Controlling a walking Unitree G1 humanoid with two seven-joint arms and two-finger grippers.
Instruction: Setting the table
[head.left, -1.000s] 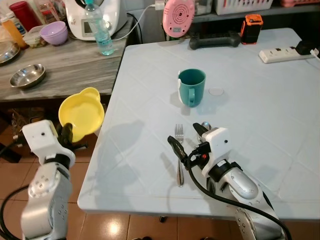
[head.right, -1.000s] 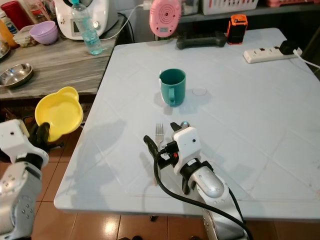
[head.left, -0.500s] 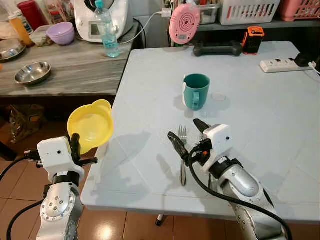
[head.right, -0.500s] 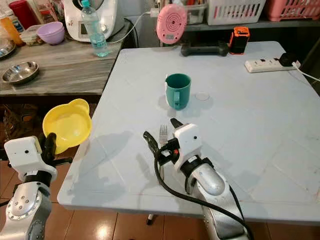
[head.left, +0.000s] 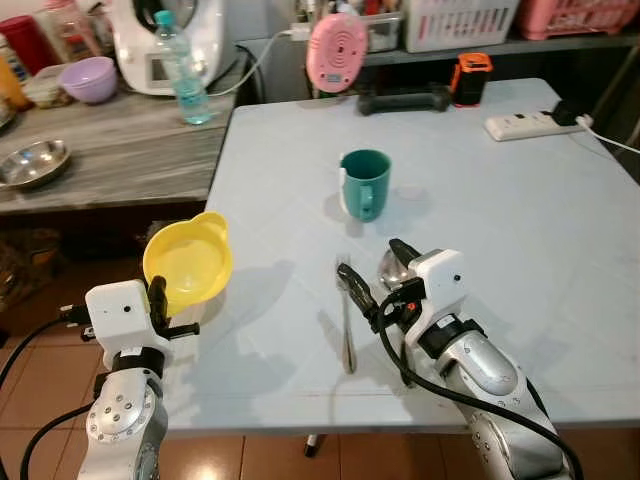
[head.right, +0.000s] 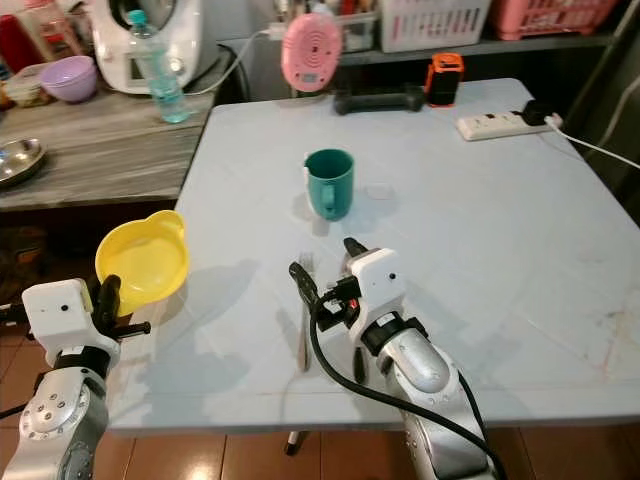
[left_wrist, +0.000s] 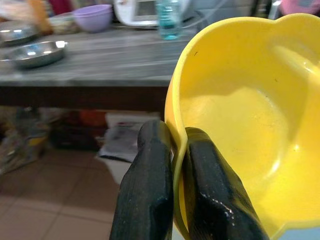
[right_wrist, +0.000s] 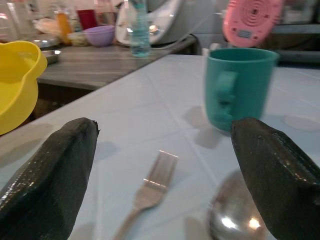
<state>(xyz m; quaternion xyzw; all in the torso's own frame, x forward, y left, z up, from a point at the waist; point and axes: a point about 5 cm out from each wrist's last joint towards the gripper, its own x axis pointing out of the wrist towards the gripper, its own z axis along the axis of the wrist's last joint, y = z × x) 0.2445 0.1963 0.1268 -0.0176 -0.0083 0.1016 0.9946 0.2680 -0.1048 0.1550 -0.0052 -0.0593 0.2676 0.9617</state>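
My left gripper is shut on the rim of a yellow bowl, holding it tilted in the air just off the table's left edge; its fingers pinch the rim. A metal fork lies on the pale blue table near the front, with a spoon beside it. My right gripper stands open low over the fork and spoon, one finger on each side. A teal mug stands upright behind them, also close ahead in the right wrist view.
A grey wooden counter on the left carries a steel bowl, a purple bowl, a water bottle and a white appliance. At the table's back edge sit a pink round device, a black dumbbell and a power strip.
The camera view has shifted. My left gripper has brought the yellow bowl closer to the table's left edge. The right gripper stays open over the fork and spoon.
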